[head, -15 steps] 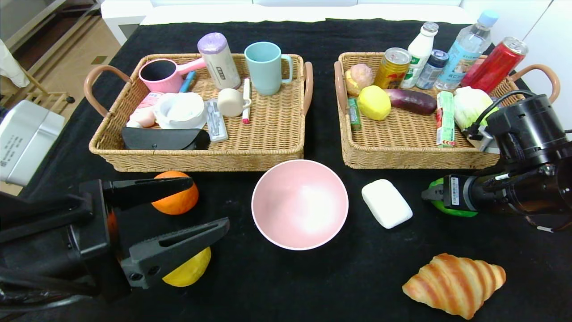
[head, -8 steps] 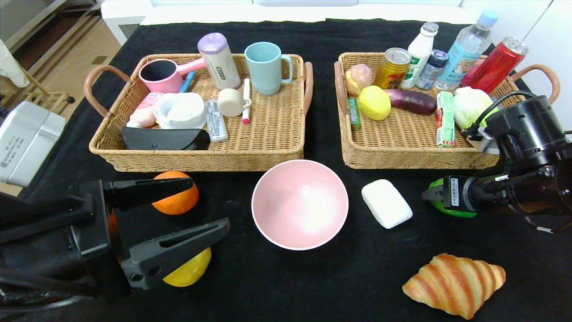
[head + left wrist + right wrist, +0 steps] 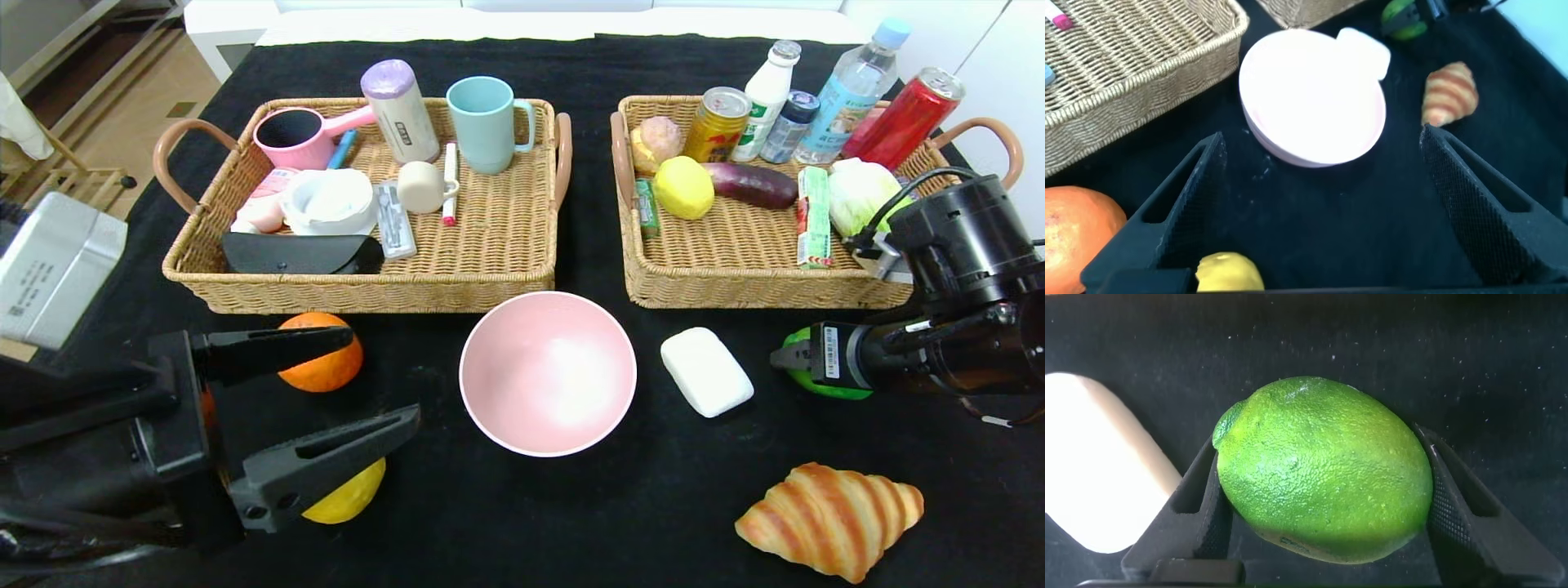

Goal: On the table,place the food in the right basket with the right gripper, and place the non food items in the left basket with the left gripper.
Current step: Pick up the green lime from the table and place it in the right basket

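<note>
My right gripper [image 3: 780,357] is shut on the oval green fruit [image 3: 824,389], low over the table in front of the right basket [image 3: 735,290]; the right wrist view shows the fruit [image 3: 1323,465] filling the space between both fingers. The white bar [image 3: 706,371] lies just beside it. My left gripper [image 3: 384,373] is open and empty above the front left of the black table [image 3: 620,506], between the orange [image 3: 322,377] and the yellow fruit [image 3: 347,498]. The pink bowl [image 3: 547,373] stands ahead of it, also in the left wrist view [image 3: 1315,98]. The croissant [image 3: 829,518] lies front right.
The left basket [image 3: 367,294] holds cups, a pink ladle, a black case and small items. The right basket holds bottles, cans, an eggplant, a yellow fruit and a cabbage. Both baskets have raised rims and side handles.
The left arm has shifted slightly, its silver wrist box a little lower. The right gripper stays closed round the green fruit in the same place.
</note>
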{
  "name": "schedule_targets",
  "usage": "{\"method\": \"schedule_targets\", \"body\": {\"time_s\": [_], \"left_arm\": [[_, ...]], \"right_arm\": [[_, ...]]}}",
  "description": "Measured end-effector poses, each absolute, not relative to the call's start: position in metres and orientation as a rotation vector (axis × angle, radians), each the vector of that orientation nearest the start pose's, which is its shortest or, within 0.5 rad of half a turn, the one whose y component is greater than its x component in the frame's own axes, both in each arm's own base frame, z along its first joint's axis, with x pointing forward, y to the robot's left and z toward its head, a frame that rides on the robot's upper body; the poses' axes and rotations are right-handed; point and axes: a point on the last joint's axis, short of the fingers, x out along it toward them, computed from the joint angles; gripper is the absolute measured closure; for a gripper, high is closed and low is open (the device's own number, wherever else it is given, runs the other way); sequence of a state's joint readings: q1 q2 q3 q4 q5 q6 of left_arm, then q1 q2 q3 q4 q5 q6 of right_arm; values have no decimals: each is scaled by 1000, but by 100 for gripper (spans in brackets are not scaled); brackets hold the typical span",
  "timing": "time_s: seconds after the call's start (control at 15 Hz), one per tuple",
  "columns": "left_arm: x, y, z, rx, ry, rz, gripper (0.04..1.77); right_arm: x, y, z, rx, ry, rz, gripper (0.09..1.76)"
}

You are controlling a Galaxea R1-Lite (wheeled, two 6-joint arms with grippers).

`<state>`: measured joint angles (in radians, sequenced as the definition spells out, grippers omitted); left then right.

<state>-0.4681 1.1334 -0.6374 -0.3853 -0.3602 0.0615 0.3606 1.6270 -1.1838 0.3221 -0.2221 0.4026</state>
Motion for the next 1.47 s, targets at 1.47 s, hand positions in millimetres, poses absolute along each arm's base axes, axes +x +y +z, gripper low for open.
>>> {"method": "schedule_targets", "body": {"time_s": [1.47], "left_arm": [[139, -80, 239, 114, 83, -786, 9]], "right_arm": [[189, 82, 293, 93, 554, 79, 52]]}}
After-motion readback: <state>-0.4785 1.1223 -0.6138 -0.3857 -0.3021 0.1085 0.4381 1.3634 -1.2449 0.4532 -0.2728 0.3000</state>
